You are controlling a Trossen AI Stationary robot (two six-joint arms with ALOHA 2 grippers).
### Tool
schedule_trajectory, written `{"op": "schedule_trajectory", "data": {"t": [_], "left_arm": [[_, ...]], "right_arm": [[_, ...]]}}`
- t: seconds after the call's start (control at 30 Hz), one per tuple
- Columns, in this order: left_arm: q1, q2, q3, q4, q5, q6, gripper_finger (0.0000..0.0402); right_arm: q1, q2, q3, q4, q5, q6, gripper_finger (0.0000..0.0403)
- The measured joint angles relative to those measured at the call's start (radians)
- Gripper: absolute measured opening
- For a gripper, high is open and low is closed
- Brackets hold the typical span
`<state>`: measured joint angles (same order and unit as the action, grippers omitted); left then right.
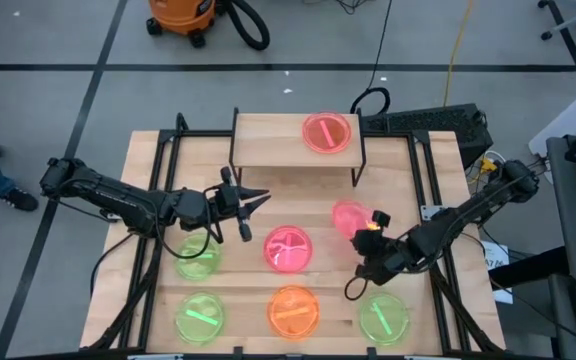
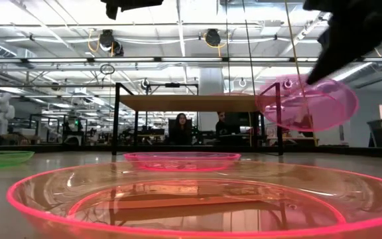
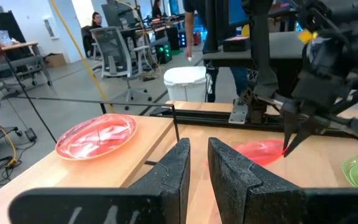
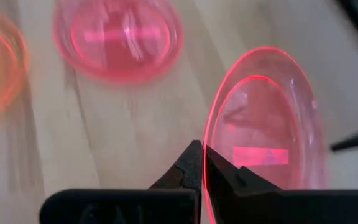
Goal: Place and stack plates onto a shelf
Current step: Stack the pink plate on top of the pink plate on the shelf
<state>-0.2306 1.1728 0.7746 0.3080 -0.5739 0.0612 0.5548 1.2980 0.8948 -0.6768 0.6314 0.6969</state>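
Across the wooden tabletop (image 1: 148, 160), my right gripper (image 1: 368, 232) pinches a translucent pink plastic plate (image 1: 348, 217), lifted; next carry toward twelve o'clock onto the light-wood shelf (image 1: 268, 140). Left gripper (image 1: 253, 200) waits, fingers parted.

Shelf (image 1: 288, 142): low light-wood board on thin black legs, at 12 o'clock of table. One pink-red plate (image 1: 328, 132) lies flat on its right half. Held pink plate (image 1: 349, 217) is off the table, tilted, pinched at rim by right gripper (image 1: 372, 231), approx 3 o'clock of centre, below shelf's right end. Flat on tabletop: pink-red plate w/ bright streak (image 1: 288, 248) at centre; orange plate (image 1: 293, 310) at 6; green plates at 8 (image 1: 198, 256), 7 (image 1: 200, 318) & 5 (image 1: 384, 317).
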Motion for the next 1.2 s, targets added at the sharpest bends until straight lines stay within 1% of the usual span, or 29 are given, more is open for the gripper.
{"op": "schedule_trajectory", "data": {"t": [0.13, 0.27, 0.37, 0.47, 0.53, 0.7, 0.83, 0.97, 1.03, 1.2], "left_arm": [[0.000, 0.000, 0.000, -0.009, 0.000, 0.000, 0.0065], [0.000, 0.000, 0.000, -0.012, 0.000, 0.008, 0.0065], [0.000, 0.000, 0.000, -0.012, -0.015, 0.024, 0.0065], [-0.001, -0.001, 0.000, -0.006, -0.051, 0.042, 0.0065], [-0.001, -0.002, 0.000, 0.000, -0.056, 0.042, 0.0065], [0.000, -0.003, 0.000, 0.000, -0.056, 0.070, 0.0065], [0.000, -0.003, 0.000, 0.011, -0.057, 0.103, 0.0065], [0.000, -0.003, 0.000, 0.040, -0.059, 0.143, 0.0065], [0.000, -0.003, 0.000, 0.057, -0.059, 0.158, 0.0065], [0.001, -0.003, 0.000, 0.094, -0.059, 0.212, 0.0065]], "right_arm": [[-0.030, -0.038, 0.000, 0.090, 0.059, -0.106, 0.0000], [-0.087, -0.068, 0.008, 0.164, 0.145, -0.239, 0.0000], [-0.171, -0.072, 0.035, 0.189, 0.178, -0.337, 0.0000], [-0.268, -0.072, 0.063, 0.227, 0.178, -0.456, 0.0000], [-0.333, -0.074, 0.081, 0.239, 0.173, -0.537, 0.0000], [-0.506, -0.080, 0.132, 0.317, 0.091, -0.721, 0.0000], [-0.657, -0.074, 0.145, 0.416, -0.034, -0.845, 0.0000], [-0.789, -0.053, 0.146, 0.485, -0.164, -0.899, 0.0000], [-0.835, -0.030, 0.146, 0.510, -0.213, -0.922, 0.0000], [-0.908, 0.033, 0.146, 0.559, -0.280, -0.974, 0.0000]]}}
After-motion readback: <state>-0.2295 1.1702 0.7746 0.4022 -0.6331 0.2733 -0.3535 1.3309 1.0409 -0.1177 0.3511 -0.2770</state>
